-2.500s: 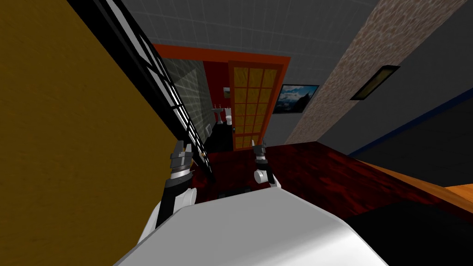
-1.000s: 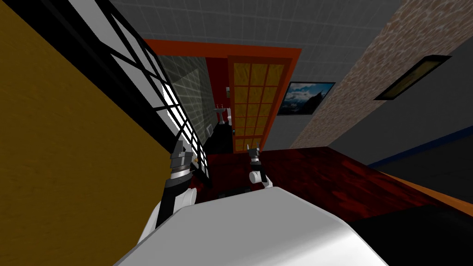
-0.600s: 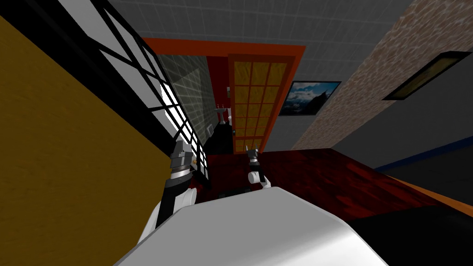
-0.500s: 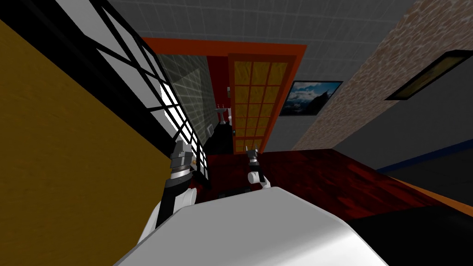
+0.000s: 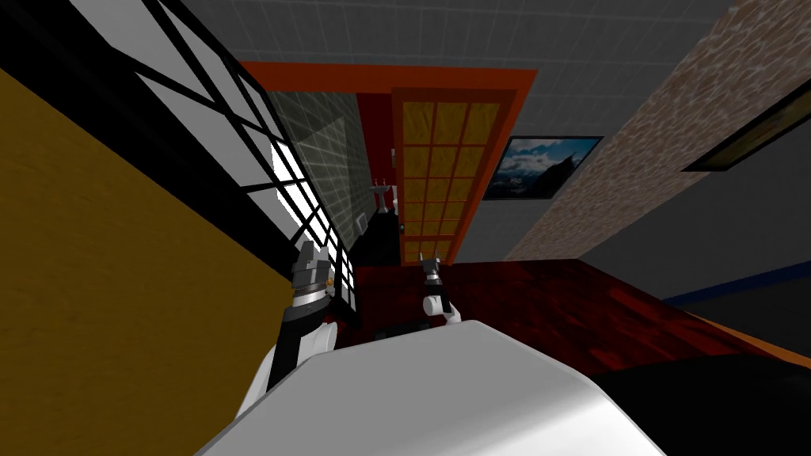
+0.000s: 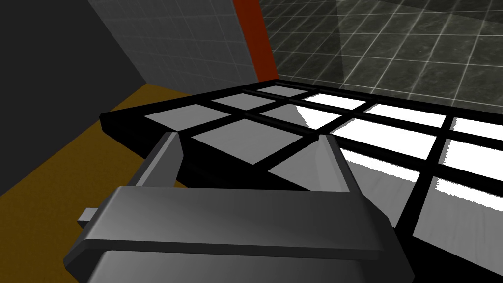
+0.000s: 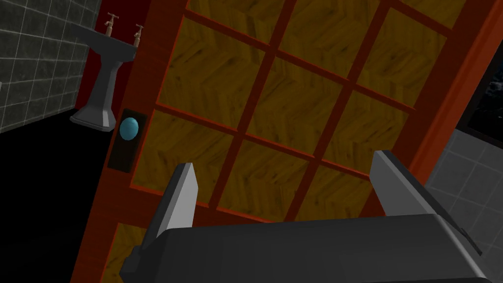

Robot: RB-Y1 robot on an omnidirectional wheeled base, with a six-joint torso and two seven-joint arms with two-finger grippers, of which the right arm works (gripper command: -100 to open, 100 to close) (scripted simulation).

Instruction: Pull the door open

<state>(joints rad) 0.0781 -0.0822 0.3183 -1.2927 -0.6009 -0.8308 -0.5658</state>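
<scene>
You are looking along the left claw [image 6: 248, 138], its 2 fingers [image 6: 161, 158] standing apart over a black-barred panel [image 6: 314, 128] of grey and white panes. An orange-red strip [image 6: 253, 39] and a dark tiled wall [image 6: 393, 49] are showing beyond.

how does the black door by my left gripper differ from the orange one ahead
The black door has a black grid with white and grey panes; the orange door has a red-orange grid with yellow-brown panes. The black door runs beside the left gripper; the orange door stands ahead of the right gripper. Both are divided into rectangular panes.
</scene>
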